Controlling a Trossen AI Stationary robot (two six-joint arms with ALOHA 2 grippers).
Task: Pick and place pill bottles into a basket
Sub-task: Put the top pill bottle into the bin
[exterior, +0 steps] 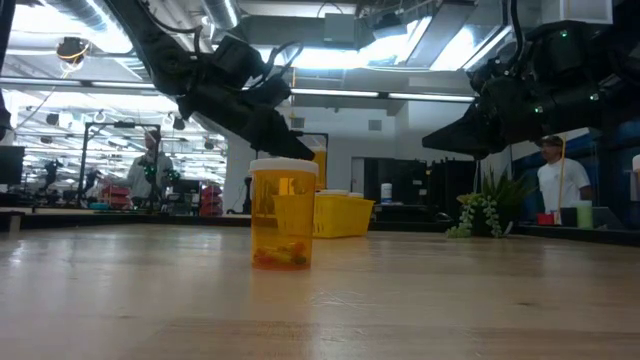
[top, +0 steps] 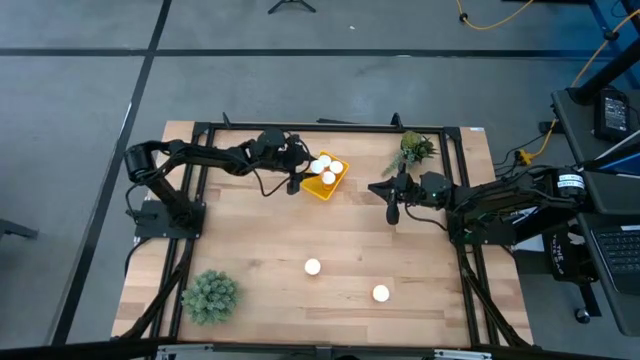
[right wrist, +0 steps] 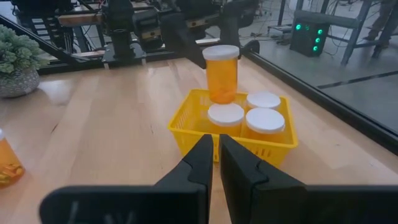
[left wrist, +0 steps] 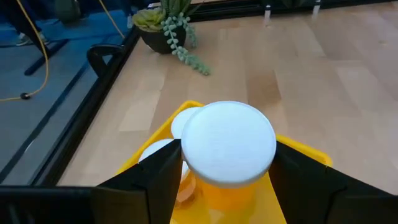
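Going left to right on the worktop [top: 260,240]: a round bushy plant [top: 210,296] is sitting in the near left corner, well apart from everything else. The left claw [left wrist: 227,180] is hovering over the far end of the yellow basket [top: 324,183], gripping a bottle [right wrist: 222,73] with one finger on each side of it, just under the white cap. That bottle is hanging upright above the basket, its bottom about at rim level.

Inside the basket three bottles [right wrist: 226,116] are already standing, caps up, packed close together.

Two more bottles are standing loose on the near part of the worktop, one [top: 313,267] around the middle and one [top: 381,293] further right, well apart from the basket.

A trailing plant [top: 412,150] is sitting at the far right, just behind the right claw [top: 393,213], which is pinched nearly closed with nothing in it, hanging right of the basket.
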